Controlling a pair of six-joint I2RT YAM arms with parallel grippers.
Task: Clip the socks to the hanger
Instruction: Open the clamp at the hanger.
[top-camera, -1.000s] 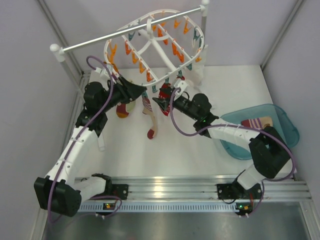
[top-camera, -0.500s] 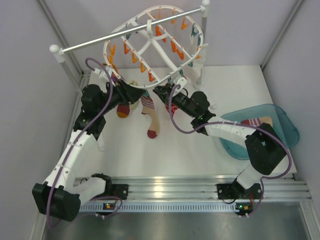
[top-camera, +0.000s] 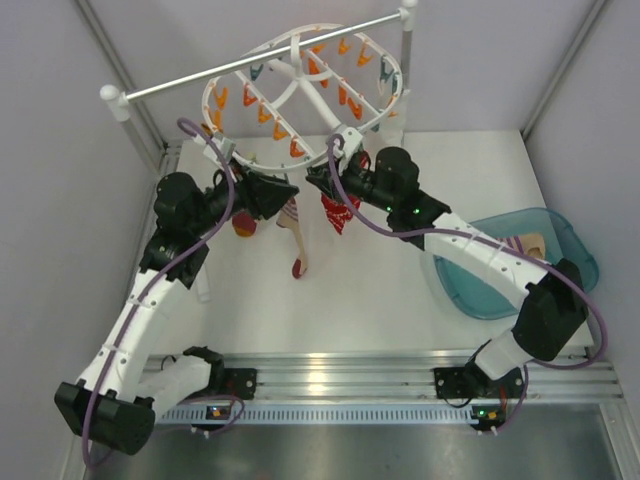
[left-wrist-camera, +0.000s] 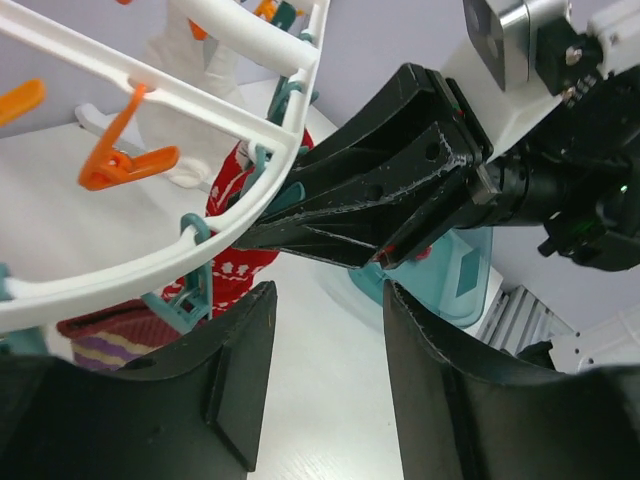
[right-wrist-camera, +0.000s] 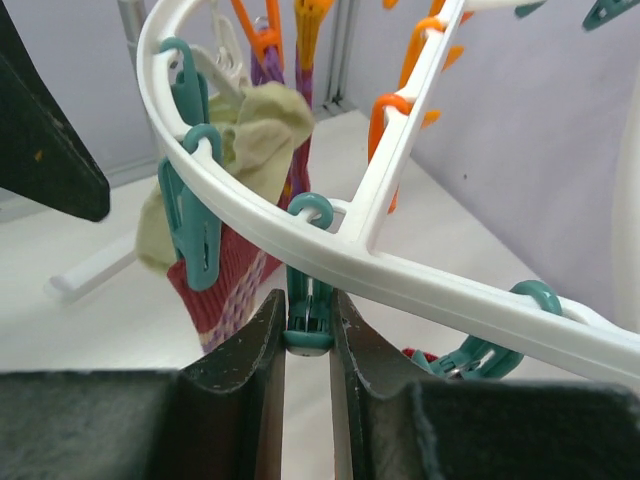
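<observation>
Right wrist view settles one thing: the right hand (right-wrist-camera: 308, 330) is clenched on a teal clip (right-wrist-camera: 307, 305) hanging from the near rim of the hanger (right-wrist-camera: 250, 220), squeezing its handles. The left hand (left-wrist-camera: 328, 295) is about half open with nothing in it, just across that rim from its partner.

From above, one of the socks (top-camera: 297, 232) dangles under the rim between the two hands, toe pointing down toward the bench (top-camera: 380, 300). It looks clipped already, since neither hand holds it. A reddish toe beside it, half hidden by the left arm, may be its mate, but I cannot tell whether that one is fastened. I'd call the job well along, perhaps one clip short.

A red patterned sock (top-camera: 336, 213) hangs right under the right hand, crowding that stretch of rim. The metal rail (top-camera: 165, 87) crosses above the hanger, and a teal bin (top-camera: 575, 250) sits well off to the right.
</observation>
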